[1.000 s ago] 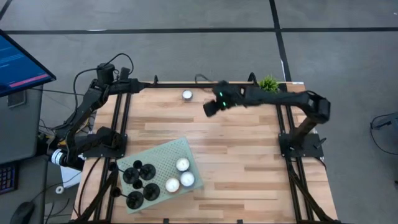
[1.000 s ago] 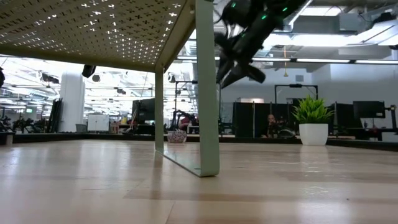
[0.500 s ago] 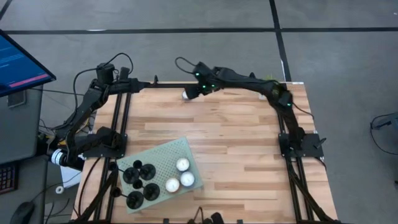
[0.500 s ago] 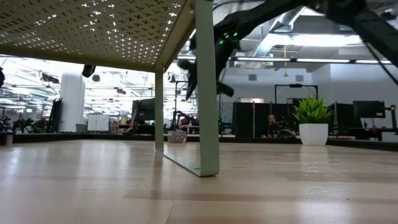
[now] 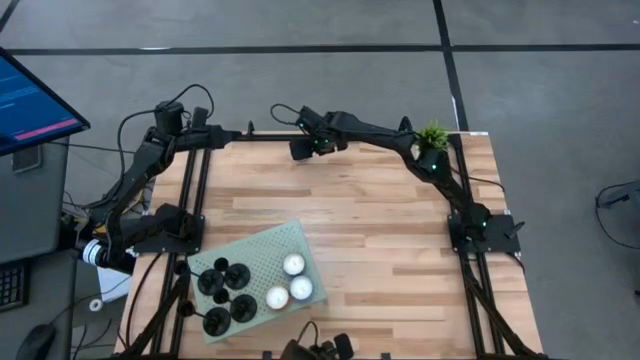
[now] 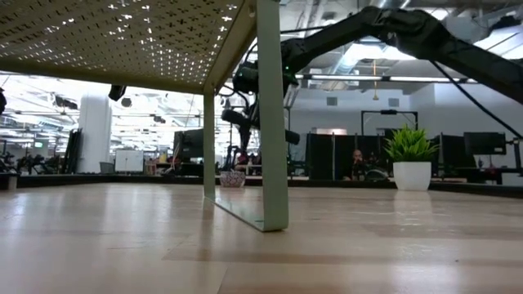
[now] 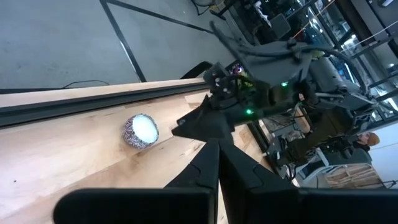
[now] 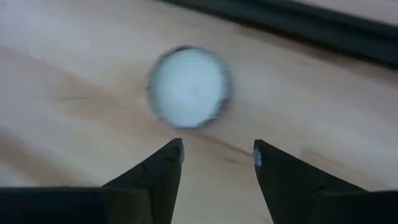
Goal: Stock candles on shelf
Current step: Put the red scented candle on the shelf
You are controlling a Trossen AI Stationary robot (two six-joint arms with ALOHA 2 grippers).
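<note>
Candle [image 8: 189, 87] number four sits alone near the far edge of the table [image 5: 370, 230], just ahead of the right hand [image 8: 217, 154], whose fingers are parted and empty. Three candles [image 5: 290, 283] already rest on the green shelf [image 5: 262, 248]. The left hand [image 7: 217, 163], parked at the table's left side, appears closed.

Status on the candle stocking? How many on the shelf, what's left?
Done: three candles sit on the green shelf, beside some black pieces.
In hand: nothing gripped. The right gripper is open, over the fourth candle at the table's far edge, which lies on the wood ahead of its fingertips.
Left: grasp that candle and carry it to the shelf. The left gripper waits shut.
</note>
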